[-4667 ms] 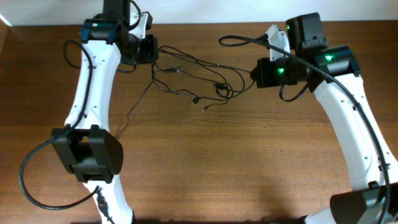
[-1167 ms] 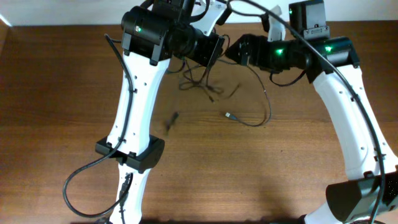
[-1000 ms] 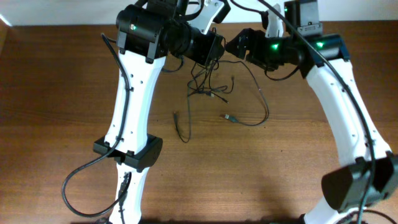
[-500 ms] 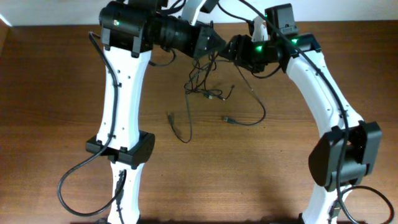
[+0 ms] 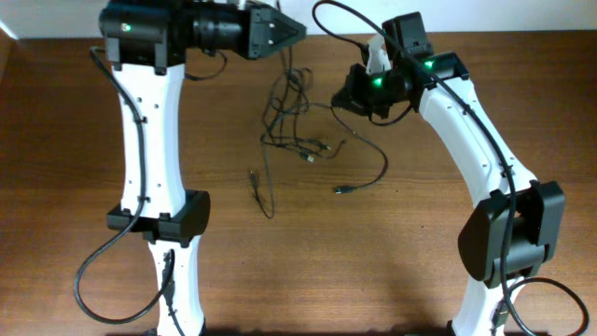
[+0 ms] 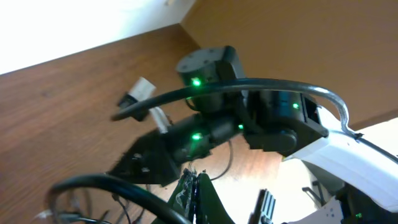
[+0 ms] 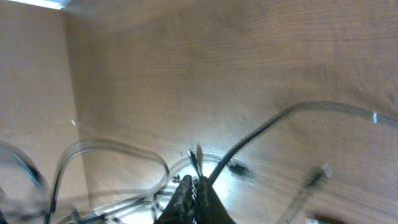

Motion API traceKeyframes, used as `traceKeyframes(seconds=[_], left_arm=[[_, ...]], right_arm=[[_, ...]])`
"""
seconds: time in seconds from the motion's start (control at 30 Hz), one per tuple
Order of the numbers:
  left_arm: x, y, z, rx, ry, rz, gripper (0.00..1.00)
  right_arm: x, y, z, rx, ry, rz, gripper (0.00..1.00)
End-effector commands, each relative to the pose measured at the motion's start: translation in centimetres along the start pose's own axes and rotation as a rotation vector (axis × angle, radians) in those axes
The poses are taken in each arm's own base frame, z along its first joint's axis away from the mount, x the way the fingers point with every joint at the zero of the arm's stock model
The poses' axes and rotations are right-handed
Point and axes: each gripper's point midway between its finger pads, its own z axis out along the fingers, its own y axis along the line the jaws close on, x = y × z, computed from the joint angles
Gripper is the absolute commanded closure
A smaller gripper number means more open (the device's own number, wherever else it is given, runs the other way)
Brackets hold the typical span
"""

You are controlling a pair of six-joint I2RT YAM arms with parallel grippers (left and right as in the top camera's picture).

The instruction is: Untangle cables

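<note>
From overhead: gripping the cables [image 5: 297,140] at two spots near the far edge of the table [image 5: 420,261]. Left fingers [image 5: 287,28] pinched on a strand raised off the heap, right fingers [image 5: 347,93] pinched on another just beside. Leaving most of the tangle hanging in the air between the arms, with one plug [image 5: 343,190] and one loose end [image 5: 254,175] trailing nearer. Could cinch the knot tighter by pulling apart hard. Could also drag the whole heap along instead of freeing one strand.

From the left wrist: showing the left fingers [image 6: 200,196] closed narrow around thin wire at the bottom edge, facing the right arm [image 6: 211,134] close by. Risks a collision if driven any closer.

From the right wrist: blurred, yet showing the right fingers [image 7: 198,198] closed on a dark strand above the table. Might lose so thin a wire through a light pinch, or snag the plug in a loop.
</note>
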Motion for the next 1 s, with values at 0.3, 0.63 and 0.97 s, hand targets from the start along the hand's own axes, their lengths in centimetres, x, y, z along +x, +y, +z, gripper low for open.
traceKeyframes(seconds=[0.3,0.63,0.97], left_arm=[[-0.5,3.2,-2.4,-0.126,-0.035,-0.029,1.0],[-1.3,-6.5,-4.0,0.453,-0.057,0.0,1.0],[-1.9,-9.9,-6.0,0.521,-0.041,-0.045,1.0]], right_arm=[[3.0,-1.1,-1.3,-0.024,0.141,-0.094,0.96],[-0.9,3.3,-1.6,-0.223,0.003,-0.166,0.49],[-0.3,5.0,-1.0,-0.256,0.032,-0.044,0.25]])
